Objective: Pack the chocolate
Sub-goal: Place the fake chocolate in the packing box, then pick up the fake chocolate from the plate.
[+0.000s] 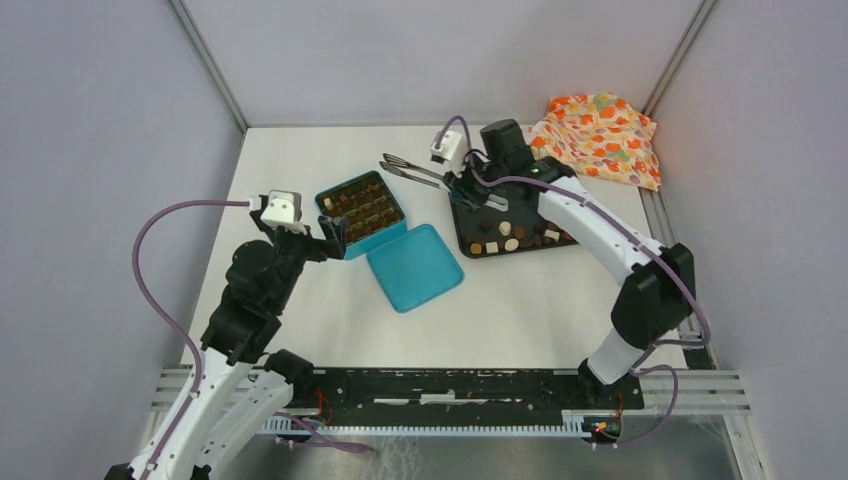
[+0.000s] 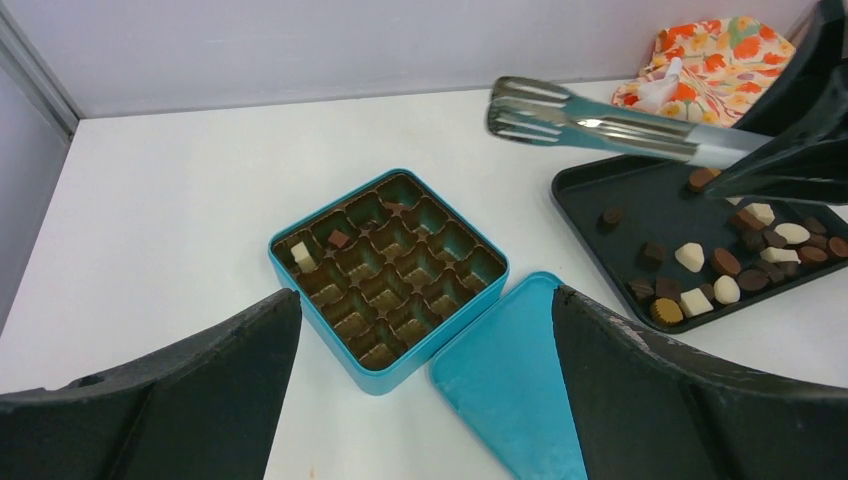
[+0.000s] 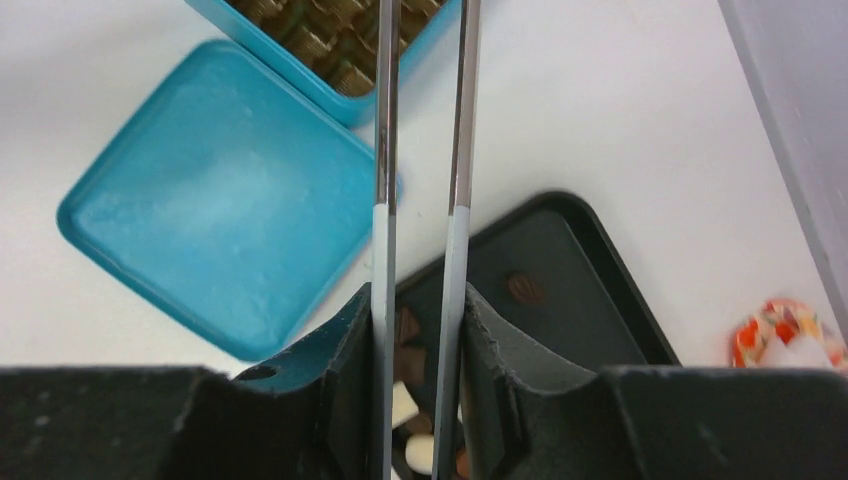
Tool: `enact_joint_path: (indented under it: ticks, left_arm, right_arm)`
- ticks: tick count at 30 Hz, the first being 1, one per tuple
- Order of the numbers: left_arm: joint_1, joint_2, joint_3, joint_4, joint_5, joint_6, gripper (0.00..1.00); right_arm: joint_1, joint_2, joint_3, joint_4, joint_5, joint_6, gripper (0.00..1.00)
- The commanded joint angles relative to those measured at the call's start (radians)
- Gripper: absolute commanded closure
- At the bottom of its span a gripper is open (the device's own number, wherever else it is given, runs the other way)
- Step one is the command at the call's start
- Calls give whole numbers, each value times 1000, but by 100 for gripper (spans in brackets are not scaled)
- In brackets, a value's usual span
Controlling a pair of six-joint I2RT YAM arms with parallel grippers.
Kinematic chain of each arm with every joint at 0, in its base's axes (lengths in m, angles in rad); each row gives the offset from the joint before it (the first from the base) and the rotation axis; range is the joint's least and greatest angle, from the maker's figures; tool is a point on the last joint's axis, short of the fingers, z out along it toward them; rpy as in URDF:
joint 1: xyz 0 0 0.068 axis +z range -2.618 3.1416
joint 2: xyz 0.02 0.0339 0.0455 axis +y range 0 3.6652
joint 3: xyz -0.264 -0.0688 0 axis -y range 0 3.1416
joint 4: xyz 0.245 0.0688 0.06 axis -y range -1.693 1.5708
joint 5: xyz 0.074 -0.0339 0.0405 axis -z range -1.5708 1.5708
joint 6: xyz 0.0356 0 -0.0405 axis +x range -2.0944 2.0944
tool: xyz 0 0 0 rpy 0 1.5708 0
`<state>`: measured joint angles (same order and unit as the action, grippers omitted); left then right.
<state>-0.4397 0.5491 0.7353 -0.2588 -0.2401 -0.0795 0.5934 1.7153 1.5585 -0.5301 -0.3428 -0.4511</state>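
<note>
While my right pincer is clamped on the metal tongs, to the right of the teal tin | I see my left pincer spread wide, at the tin's near side | chocolate mostly on the black tray right of the tin; two pieces in the tin's left cells | lid touching the tin, on the worktop

The left arm was folded at the elbow, claw spread wide and empty. The right arm reached forward, claw pinched on the tongs.
</note>
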Motion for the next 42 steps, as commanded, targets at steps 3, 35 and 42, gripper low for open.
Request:
enact_joint_path:
  ticks: [3,35,42]
  left_arm:
    - [4,11,2,38,55,-3,0]
    - [6,211,20,13,123,4,0]
    - [7,210,22,12,127,5,0]
  right_arm:
    - [-171,-238,-178,60,-81,-24,64]
    - [-737,-535,-711,148,-20,-88,63]
    - [-738,-469,-706,124,9,-108,63]
